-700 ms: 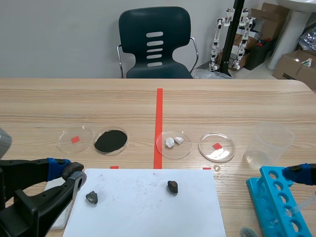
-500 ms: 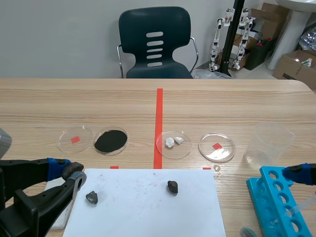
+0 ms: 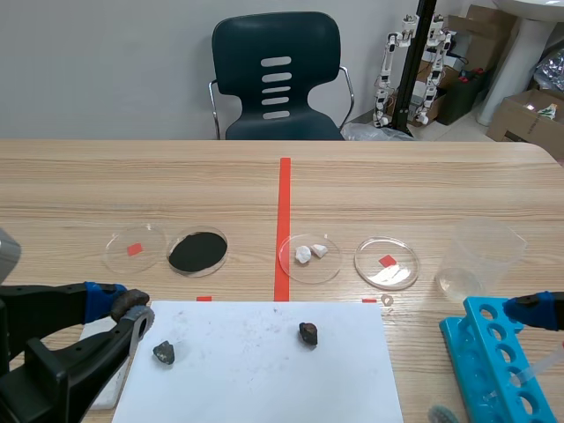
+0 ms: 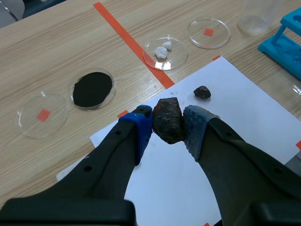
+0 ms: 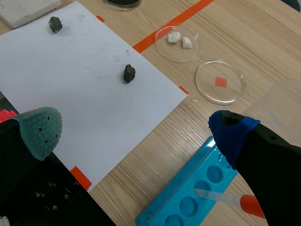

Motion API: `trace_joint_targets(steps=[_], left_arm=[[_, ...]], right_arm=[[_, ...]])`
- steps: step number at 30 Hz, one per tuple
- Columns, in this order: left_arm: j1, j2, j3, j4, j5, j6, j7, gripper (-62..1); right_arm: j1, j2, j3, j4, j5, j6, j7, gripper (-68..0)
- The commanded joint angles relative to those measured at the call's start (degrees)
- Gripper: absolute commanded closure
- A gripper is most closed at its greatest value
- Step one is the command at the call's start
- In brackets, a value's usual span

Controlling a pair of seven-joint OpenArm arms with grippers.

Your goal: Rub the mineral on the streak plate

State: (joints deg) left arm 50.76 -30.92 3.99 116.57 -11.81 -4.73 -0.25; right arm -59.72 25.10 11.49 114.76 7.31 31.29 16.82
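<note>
My left gripper is shut on a dark brown mineral, held above the near left part of a white paper sheet. In the scene view this gripper hangs at the sheet's left edge, over a white streak plate; the right wrist view shows that plate beyond the sheet's far corner. Two smaller dark stones lie on the sheet, one at the left and one near the middle. My right gripper is open and empty, low at the right beside the rack.
Behind the sheet stands a row of petri dishes: an empty one, one with black powder, one with white pieces, another empty one. A clear beaker and a blue tube rack holding a pipette are at the right.
</note>
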Motion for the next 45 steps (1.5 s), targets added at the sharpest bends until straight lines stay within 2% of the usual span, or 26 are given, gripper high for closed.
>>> trace_joint_targets(steps=[1,8,12,16,19,21,25,31,35,40,45], left_arm=[[-0.2,0.3,0.2,1.2,-0.3,0.0,0.0,-11.1],[-0.4,0.5,0.2,1.2,-0.4,0.1,2.5,-11.1],[-3.3,2.5,0.2,1.2,-2.7,1.7,15.1,-11.1],[-9.1,5.7,0.2,1.0,-5.2,6.3,28.9,-11.1],[-14.6,8.0,0.2,-0.3,-5.9,8.6,38.2,-11.1],[-18.1,9.4,0.2,-1.9,-6.9,9.9,42.5,-11.1],[-25.4,10.4,0.4,-7.9,-11.5,10.4,49.5,-11.1],[-36.1,10.9,1.6,-16.3,-11.6,13.6,59.9,-11.1],[-42.1,10.9,3.1,-20.9,-11.6,16.1,63.0,-11.1],[-47.9,10.6,5.2,-26.3,-11.6,17.6,67.8,-11.1],[-51.8,9.2,7.9,-30.1,-11.8,19.1,69.7,-11.1]], right_arm=[[-0.1,0.0,-0.2,0.8,0.6,0.2,1.1,-67.9],[-0.1,0.0,-0.2,0.8,0.6,0.2,1.1,-67.9],[-0.1,0.0,-0.2,0.8,0.6,0.2,1.1,-67.9],[-0.1,0.0,-0.2,0.8,0.6,0.2,1.1,-67.9],[-0.1,0.0,-0.2,0.8,0.6,0.2,1.1,-67.9],[-0.1,0.0,-0.2,0.8,0.6,0.2,1.1,-67.9],[-0.1,0.0,-0.2,0.8,0.6,0.2,1.1,-67.9],[-0.1,0.0,-0.2,0.8,0.6,0.2,1.1,-67.9],[-0.1,0.0,-0.2,0.8,0.6,0.2,1.1,-67.9],[-0.1,0.0,-0.2,0.8,0.6,0.2,1.1,-67.9],[-0.1,0.0,-0.2,0.8,0.6,0.2,1.1,-67.9]])
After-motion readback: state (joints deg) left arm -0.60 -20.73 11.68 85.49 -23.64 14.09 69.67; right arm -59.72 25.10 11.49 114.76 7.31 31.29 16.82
